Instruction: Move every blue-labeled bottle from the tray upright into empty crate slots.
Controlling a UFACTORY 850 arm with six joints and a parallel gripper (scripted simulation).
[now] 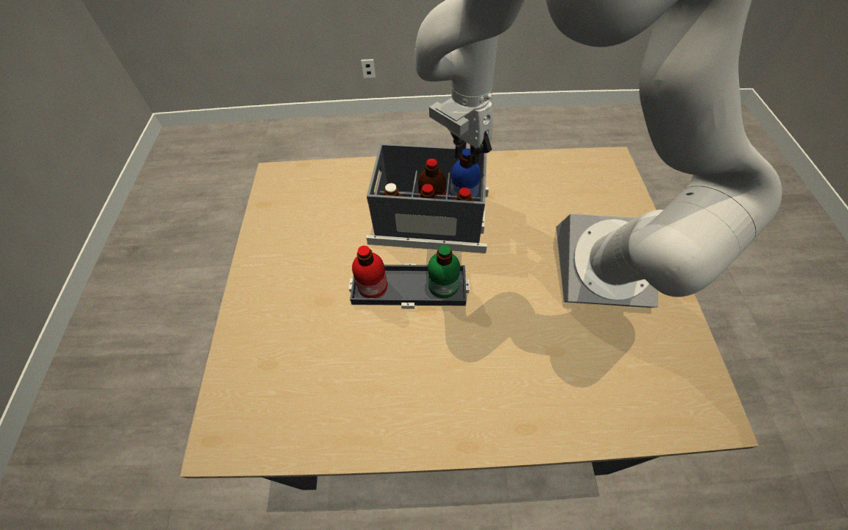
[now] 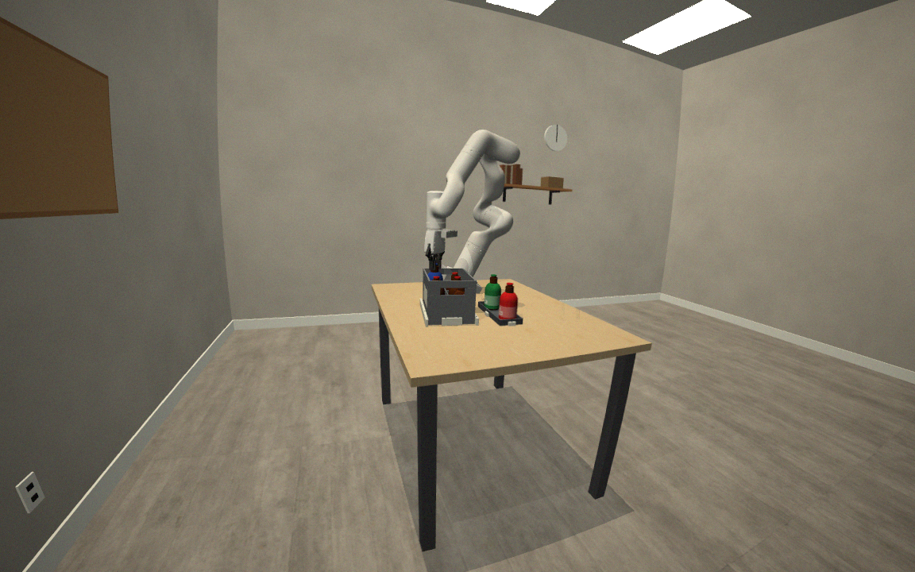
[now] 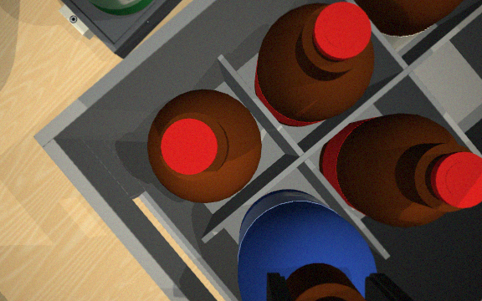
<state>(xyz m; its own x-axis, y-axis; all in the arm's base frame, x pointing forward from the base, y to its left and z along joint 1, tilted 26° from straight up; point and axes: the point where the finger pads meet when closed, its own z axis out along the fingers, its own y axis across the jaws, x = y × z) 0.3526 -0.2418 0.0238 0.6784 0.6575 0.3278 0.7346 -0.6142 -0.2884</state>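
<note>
My gripper (image 1: 470, 150) (image 2: 432, 256) (image 3: 320, 288) is shut on the neck of the blue-labeled bottle (image 1: 465, 174) (image 3: 304, 238). The bottle hangs upright, partly lowered into the back right slot of the grey crate (image 1: 380, 210) (image 2: 446, 304) (image 3: 174, 54). Brown bottles with red caps (image 1: 430, 177) (image 3: 204, 146) (image 3: 314, 63) (image 3: 396, 171) stand in neighbouring slots, and one with a white cap (image 1: 390, 189) is at the front left. A red bottle (image 1: 368, 271) (image 2: 507, 302) and a green bottle (image 1: 443, 271) (image 2: 492, 292) stand on the dark tray (image 1: 407, 283) (image 2: 499, 318) in front of the crate.
The robot's base plate (image 1: 572, 263) sits on the table to the right of the crate. The crate's dividers (image 3: 266, 121) stand close around the blue bottle. The tray's corner (image 3: 115, 29) shows at the top left of the wrist view.
</note>
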